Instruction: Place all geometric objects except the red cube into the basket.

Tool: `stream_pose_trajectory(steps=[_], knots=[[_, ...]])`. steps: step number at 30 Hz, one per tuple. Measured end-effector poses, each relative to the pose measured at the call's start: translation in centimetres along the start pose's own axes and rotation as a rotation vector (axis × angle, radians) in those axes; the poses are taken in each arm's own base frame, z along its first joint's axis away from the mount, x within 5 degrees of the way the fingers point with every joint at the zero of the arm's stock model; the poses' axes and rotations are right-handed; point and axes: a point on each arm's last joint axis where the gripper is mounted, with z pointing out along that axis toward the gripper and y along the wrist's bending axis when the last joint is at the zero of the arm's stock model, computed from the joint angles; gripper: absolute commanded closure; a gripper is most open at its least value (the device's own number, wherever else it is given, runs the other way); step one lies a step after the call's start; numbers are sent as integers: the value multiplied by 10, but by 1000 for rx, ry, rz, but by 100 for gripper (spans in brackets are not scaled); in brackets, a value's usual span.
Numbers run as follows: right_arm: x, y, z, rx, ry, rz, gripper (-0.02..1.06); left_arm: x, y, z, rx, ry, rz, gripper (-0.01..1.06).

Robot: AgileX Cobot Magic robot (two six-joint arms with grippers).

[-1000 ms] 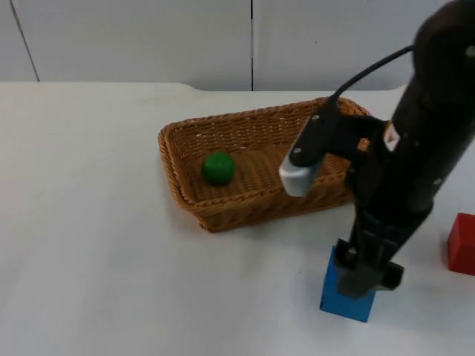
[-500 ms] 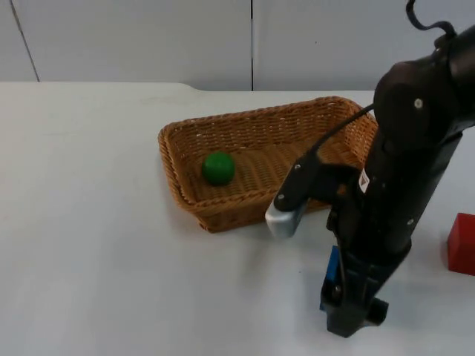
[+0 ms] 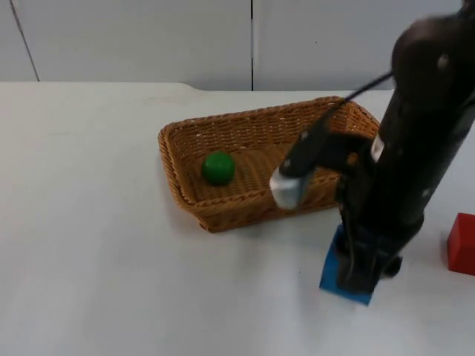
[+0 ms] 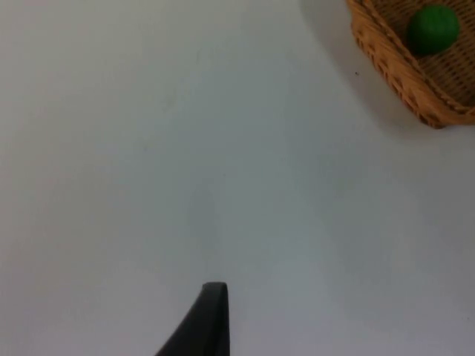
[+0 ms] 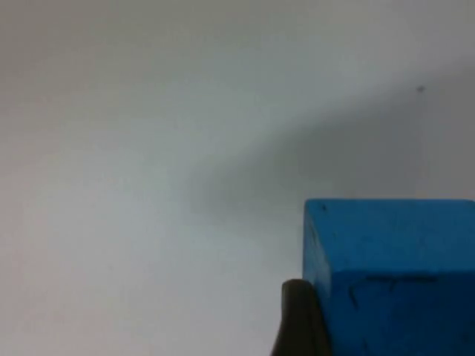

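My right end effector [image 3: 361, 276] is at the lower right of the top view, clamped on the blue block [image 3: 335, 279] just in front of the wicker basket [image 3: 194, 199]. The green ball [image 3: 218, 168] lies inside the basket, and the red cube [image 3: 462, 244] sits on the desk [image 3: 96, 237] at the right edge. My left arm waits, and I cannot tell its end effector's state.

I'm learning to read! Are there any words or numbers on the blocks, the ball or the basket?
There are none to read.
The blue rectangular block at the right gripper: plain faces, with faint dark scuffs in the right wrist view, no letters.
The green ball in the woven wicker basket: no writing.
The red cube on the white table: no writing.
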Motion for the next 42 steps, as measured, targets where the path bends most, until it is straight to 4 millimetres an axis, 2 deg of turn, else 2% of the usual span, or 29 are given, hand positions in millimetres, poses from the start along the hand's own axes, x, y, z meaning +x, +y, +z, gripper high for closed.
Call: stream_pose_trajectory(steps=[3,4,5,9,12,20,25,28,29,31,32,34,35,38,39,40,42], knots=[[1,2,-42,39,-78,18,104,0,0,0,0,0,0,0],[1,2,-42,39,-78,18,104,0,0,0,0,0,0,0],[2,3,-57,54,-111,34,104,0,0,0,0,0,0,0],[6,8,-94,83,-202,83,104,0,0,0,0,-1,0,0],[8,10,-105,89,-230,93,104,0,0,0,-1,-2,0,0],[7,10,-107,95,-245,105,105,0,0,0,-1,-2,0,0],[9,-2,-108,114,-281,168,105,0,0,0,-1,-2,0,0],[21,-24,-109,131,-288,275,105,0,0,0,-1,-3,0,0],[21,-24,-109,131,-288,275,105,0,0,0,-1,-3,0,0],[27,-42,-108,125,-283,354,105,0,0,0,-1,-5,0,0],[28,-57,-108,118,-272,399,105,-1,0,0,-2,-7,0,0],[27,-62,-108,113,-266,415,105,-1,0,0,-2,-7,0,0],[24,-77,-103,103,-243,447,105,-1,0,0,-2,-7,0,0],[1,-104,-96,107,-239,453,105,-1,0,0,-2,-13,-1,0],[-7,-113,-90,111,-238,456,105,-1,0,0,-2,-14,-1,0],[-7,-113,-90,111,-238,456,105,-1,0,0,-2,-14,-1,0],[-26,-131,-84,131,-266,460,105,-1,0,0,-2,-14,-1,0]])
